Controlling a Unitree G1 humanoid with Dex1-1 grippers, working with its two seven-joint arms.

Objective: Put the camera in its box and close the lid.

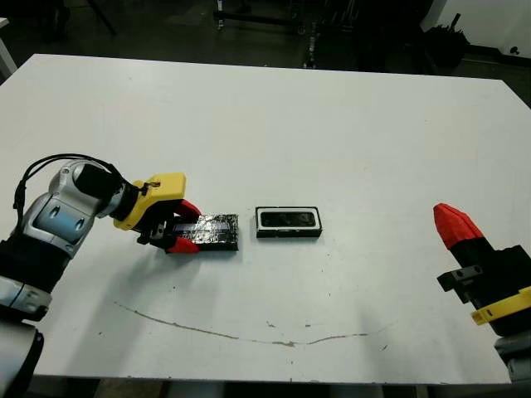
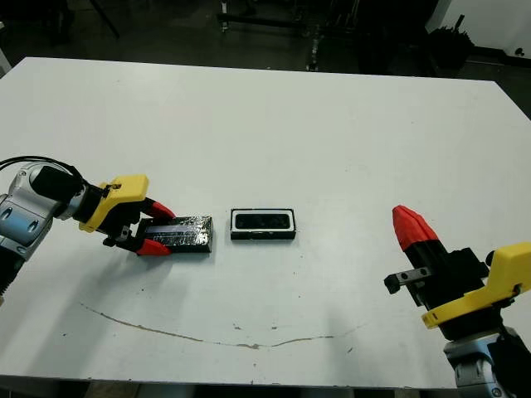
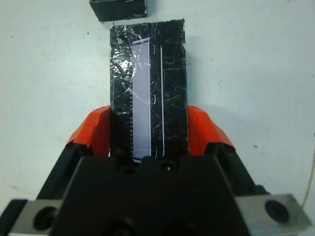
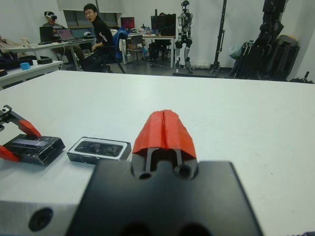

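My left gripper (image 1: 183,225) clamps the lid's (image 1: 211,231) outer end; box (image 1: 288,222) with camera (image 1: 289,219) just beyond it. Right gripper (image 1: 452,222) pressed together, well apart.

Robotics lab: humanoid robot (image 4: 184,19) standing, desks (image 4: 29,48)

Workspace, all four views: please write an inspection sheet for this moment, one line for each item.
Surface: white table, with a thin brown streak near its front edge.
Job's things: camera lies inside the box; lid lies flat on the table to the left of the box, apart from it.
Clutter: nothing seen.
Grippers: left gripper has one finger on each long side of the lid; right gripper shut, empty, off to the right.
Cables: black cable on the left arm.
Surroundings: seated people, desks and equipment stands beyond the table.
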